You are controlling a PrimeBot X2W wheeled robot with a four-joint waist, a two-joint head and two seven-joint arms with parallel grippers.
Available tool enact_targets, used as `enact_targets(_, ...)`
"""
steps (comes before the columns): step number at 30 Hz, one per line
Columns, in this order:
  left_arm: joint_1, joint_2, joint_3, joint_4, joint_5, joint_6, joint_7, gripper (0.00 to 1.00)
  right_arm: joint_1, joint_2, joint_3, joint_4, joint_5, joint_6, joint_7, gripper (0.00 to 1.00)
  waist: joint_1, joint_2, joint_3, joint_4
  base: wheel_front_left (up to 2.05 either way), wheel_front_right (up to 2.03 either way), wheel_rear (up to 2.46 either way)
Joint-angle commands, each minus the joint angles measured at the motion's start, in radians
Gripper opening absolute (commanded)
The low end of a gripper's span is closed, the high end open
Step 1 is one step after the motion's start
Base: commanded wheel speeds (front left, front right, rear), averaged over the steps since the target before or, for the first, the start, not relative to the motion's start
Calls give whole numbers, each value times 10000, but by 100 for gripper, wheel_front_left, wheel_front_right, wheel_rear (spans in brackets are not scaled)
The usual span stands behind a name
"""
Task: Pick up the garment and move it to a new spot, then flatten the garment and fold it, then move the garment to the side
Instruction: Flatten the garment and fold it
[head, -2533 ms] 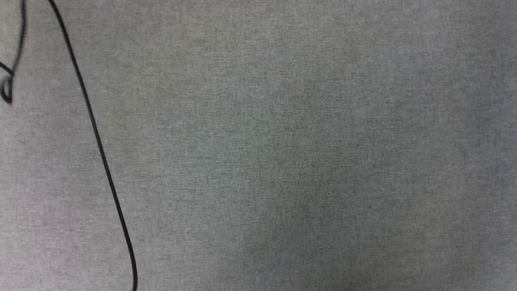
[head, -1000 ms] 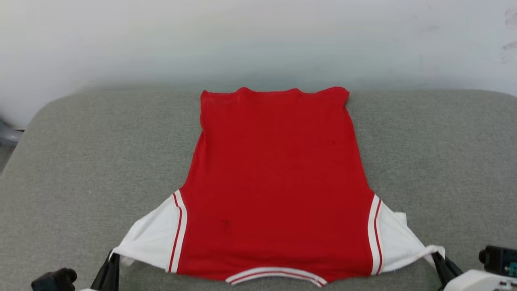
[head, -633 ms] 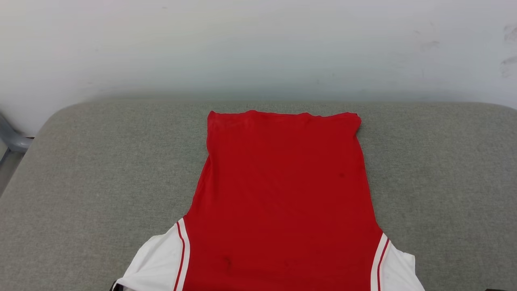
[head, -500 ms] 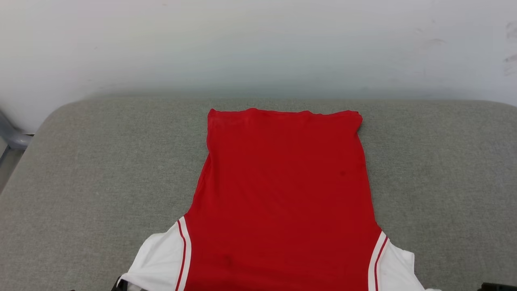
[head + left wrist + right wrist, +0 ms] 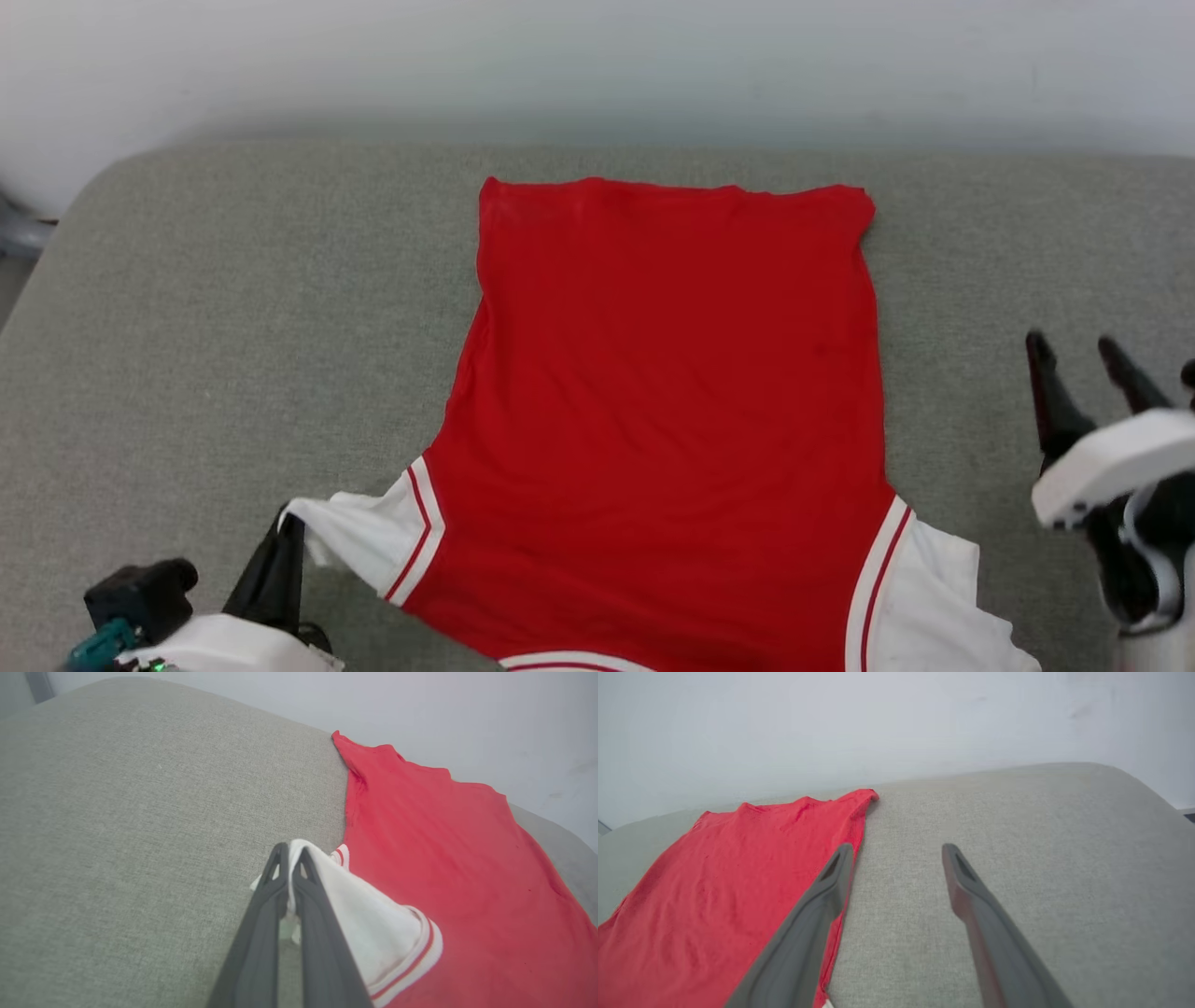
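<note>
The garment [image 5: 672, 401] lies spread flat on the grey cushion [image 5: 233, 327], red body up, with a white sleeve at each near corner. My left gripper [image 5: 291, 525] is shut on the tip of the left white sleeve [image 5: 359, 532] and lifts it slightly. In the left wrist view the two dark fingers [image 5: 280, 891] pinch that white fabric [image 5: 364, 914] at the left gripper's tips [image 5: 289, 851]. My right gripper [image 5: 1071, 342] stands open over bare cushion, to the right of the garment and apart from it. The right wrist view shows the right gripper [image 5: 896, 851] holding nothing, with the garment [image 5: 738, 872] to its left.
A pale wall [image 5: 597, 65] runs behind the cushion's far edge. The cushion's corners are rounded, and a grey metal part [image 5: 14, 233] shows past its far left corner. Bare cushion lies on both sides of the garment.
My right gripper has let go of the right sleeve, opened, and moved forward. The left gripper keeps its hold on the left sleeve. The head camera has shifted.
</note>
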Motion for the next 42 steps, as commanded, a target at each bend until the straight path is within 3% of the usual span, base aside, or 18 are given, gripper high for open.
enact_targets(1,-281,35,-8,-123,82,-64,-73,0,-594,-100,-13,151,-96,-5,-49,100,-1,0,636,253,0,0,0)
enact_targets(4,-772,0,-35,-343,174,-148,-142,0,-2137,-290,34,930,-351,-7,147,100,-1,0,1292,503,0,0,0)
enact_targets(8,-1430,-120,-146,-539,286,-358,-243,0,-4153,-773,153,2279,-473,-7,1191,100,-1,0,2024,896,0,0,0)
enact_targets(14,-2118,-297,-306,-696,390,-653,-348,0,-6633,-1263,315,4116,-796,-7,3788,100,-1,0,2927,1376,0,0,0)
enact_targets(19,-2634,-505,-371,-633,440,-950,-467,0,-8088,-1337,92,5158,-1375,-5,5329,100,-1,0,3542,1720,0,0,0)
enact_targets(24,-3012,-748,-368,-413,508,-1203,-569,0,-8727,-1246,-148,5847,-2009,-7,5910,100,-1,0,3937,1944,0,0,0)
enact_targets(32,-3206,-964,-321,-105,678,-1460,-620,0,-8206,-816,-1034,7252,-2641,-9,7353,97,-1,0,4000,2046,0,0,0)
enact_targets(33,-3212,-980,-319,-79,700,-1481,-626,0,-8159,-772,-1169,7327,-2725,-9,7512,36,-1,0,3975,2053,0,0,0)
enact_targets(34,-3212,-993,-314,-53,711,-1499,-632,0,-8144,-716,-1269,7335,-2797,-9,7568,6,-1,0,3945,2056,0,0,0)
enact_targets(35,-3209,-1003,-307,-29,725,-1531,-636,0,-8147,-670,-1350,7304,-2865,-9,7581,0,-1,0,3913,2054,0,0,0)
enact_targets(42,-2931,-990,-254,180,894,-1524,-647,0,-8439,-867,-1223,6713,-2867,-7,6965,0,-1,0,3244,1929,0,0,0)
